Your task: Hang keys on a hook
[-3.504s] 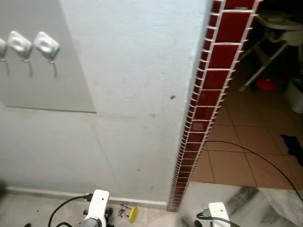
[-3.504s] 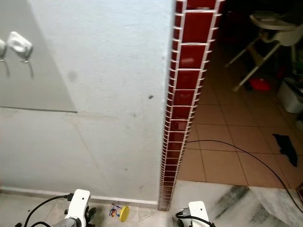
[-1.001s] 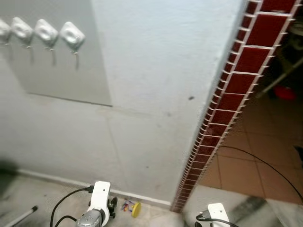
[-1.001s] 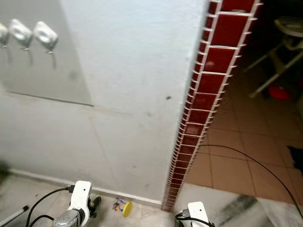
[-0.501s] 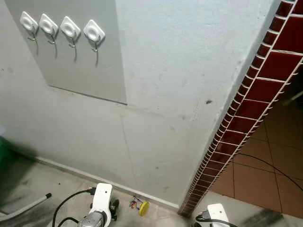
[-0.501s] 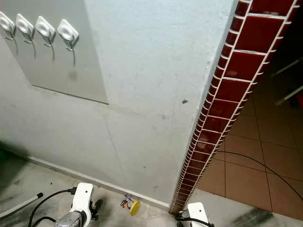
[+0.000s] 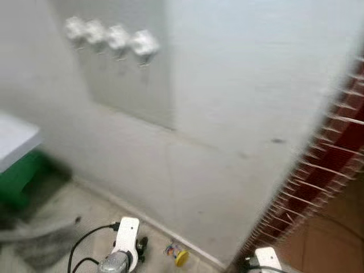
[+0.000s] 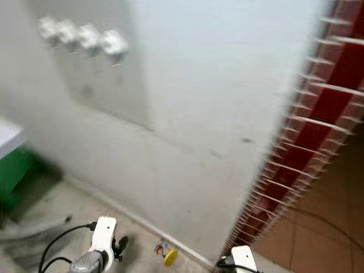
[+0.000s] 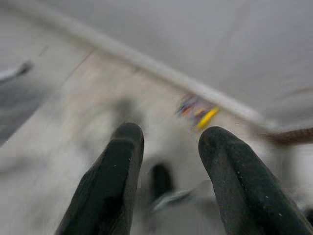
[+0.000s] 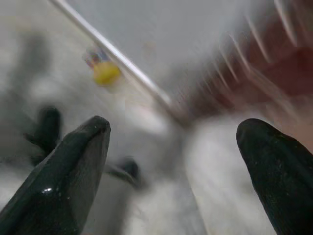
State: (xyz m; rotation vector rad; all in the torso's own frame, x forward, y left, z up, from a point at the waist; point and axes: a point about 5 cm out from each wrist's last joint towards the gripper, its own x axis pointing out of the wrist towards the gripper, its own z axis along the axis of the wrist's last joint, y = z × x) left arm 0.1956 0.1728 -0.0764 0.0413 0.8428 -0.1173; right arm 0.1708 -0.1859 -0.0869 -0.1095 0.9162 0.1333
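View swung left since before, hooks (image 7: 108, 38) now upper left, keys (image 7: 176, 254) floor-bound

A: Where do the head cameras look?
B: Forward and down at the wall (image 7: 239, 85); hooks (image 7: 111, 37) at eleven o'clock, floor (image 8: 68, 219) below. Blurred.
A: And the wrist cameras?
B: Both look close along their jaws at the floor, sharing the keys (image 9: 198, 110).

Blurred pale floor (image 7: 85, 219); keys (image 8: 165, 252) with yellow tag lying near wall base.
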